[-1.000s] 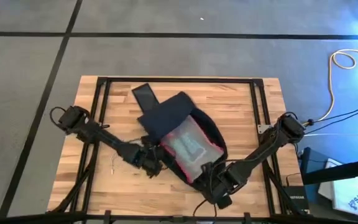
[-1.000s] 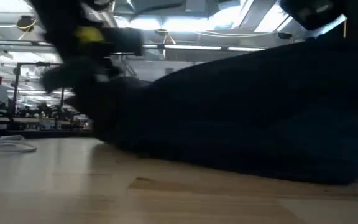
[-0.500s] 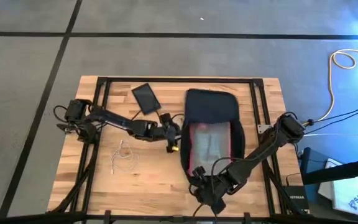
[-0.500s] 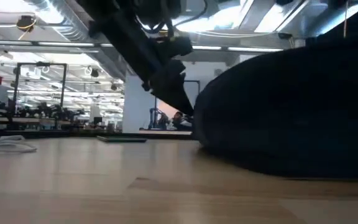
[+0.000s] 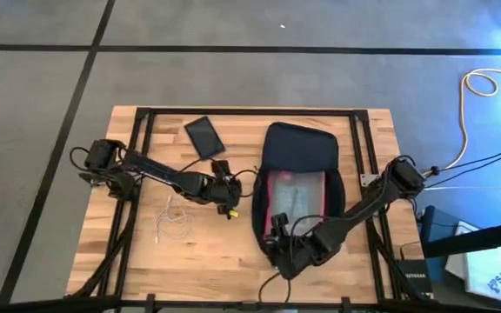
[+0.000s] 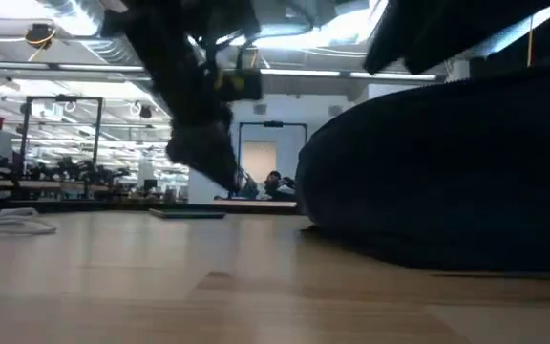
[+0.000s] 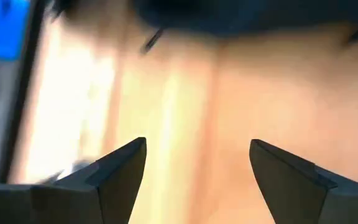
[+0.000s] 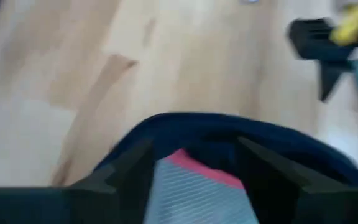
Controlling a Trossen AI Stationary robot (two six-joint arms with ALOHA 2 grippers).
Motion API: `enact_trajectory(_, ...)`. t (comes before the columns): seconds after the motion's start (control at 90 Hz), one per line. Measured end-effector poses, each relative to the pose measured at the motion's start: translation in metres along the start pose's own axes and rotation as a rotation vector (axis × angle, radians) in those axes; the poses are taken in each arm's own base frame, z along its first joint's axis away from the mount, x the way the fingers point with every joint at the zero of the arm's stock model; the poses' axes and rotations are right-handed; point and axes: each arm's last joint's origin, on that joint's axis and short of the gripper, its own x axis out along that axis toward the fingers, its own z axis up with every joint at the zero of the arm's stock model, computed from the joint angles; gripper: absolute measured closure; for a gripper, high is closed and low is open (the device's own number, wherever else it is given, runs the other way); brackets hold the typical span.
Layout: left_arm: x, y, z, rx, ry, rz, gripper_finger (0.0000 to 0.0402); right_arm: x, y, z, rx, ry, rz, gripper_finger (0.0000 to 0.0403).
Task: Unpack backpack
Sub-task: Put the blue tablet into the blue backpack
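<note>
- Jaws of the left gripper [image 7: 194, 180] stand spread and empty over bare tabletop [image 5: 224, 252], just beside the backpack [image 5: 298, 152].
- Right gripper [image 5: 278, 243] sits at the backpack's open mouth; its grasp cannot be told.
- Backpack lies toward the tabletop's right edge.
- Phone [image 5: 204, 136] and white cable [image 5: 172, 217] lie out; red-edged pouch [image 5: 294, 196] remains inside.

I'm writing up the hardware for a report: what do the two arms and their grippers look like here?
Both arms are dark, slim and jointed, with thin black cables looped at their bases. The left gripper carries a small yellow marking near its tip; its two fingers are dark, flat and wedge-shaped, tapering to angled points. The right gripper is likewise dark, bulkier at the wrist, with the same pointed dark fingers.
</note>
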Motion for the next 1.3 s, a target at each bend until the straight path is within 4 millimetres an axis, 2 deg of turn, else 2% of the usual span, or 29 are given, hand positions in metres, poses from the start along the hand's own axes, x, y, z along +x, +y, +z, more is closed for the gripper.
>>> enact_trajectory(0.1,0.001,0.011,-0.012,0.028,0.108,0.083,0.0129,0.0,-0.003,0.001,0.002,-0.02,-0.1,0.0136)
enact_trajectory(0.2,0.003,0.028,-0.026,0.021,0.243,0.136,0.0129,0.001,-0.011,0.009,0.044,-0.082,-0.212,0.0102)
enact_trajectory(0.4,0.014,0.063,-0.047,0.044,0.459,0.226,0.0129,0.015,-0.045,0.023,0.179,-0.154,-0.279,0.0088)
enact_trajectory(0.589,0.041,0.075,-0.052,-0.102,0.392,0.104,0.0129,0.029,-0.079,0.023,0.26,-0.126,-0.302,0.0096)
enact_trajectory(0.811,0.057,0.09,-0.069,-0.218,0.427,0.073,0.0129,0.038,-0.102,0.021,0.404,-0.113,-0.305,0.0104)
enact_trajectory(0.889,0.061,0.091,-0.072,-0.242,0.429,0.01,0.0129,0.041,-0.106,0.019,0.412,-0.104,-0.311,0.0105)
enact_trajectory(1.167,0.07,0.095,-0.078,-0.289,0.378,-0.012,0.0129,0.042,-0.108,0.019,0.416,-0.099,-0.303,0.0105)
enact_trajectory(1.3,0.072,0.1,-0.079,-0.31,0.388,0.061,0.0129,0.042,-0.108,0.019,0.415,-0.099,-0.302,0.0105)
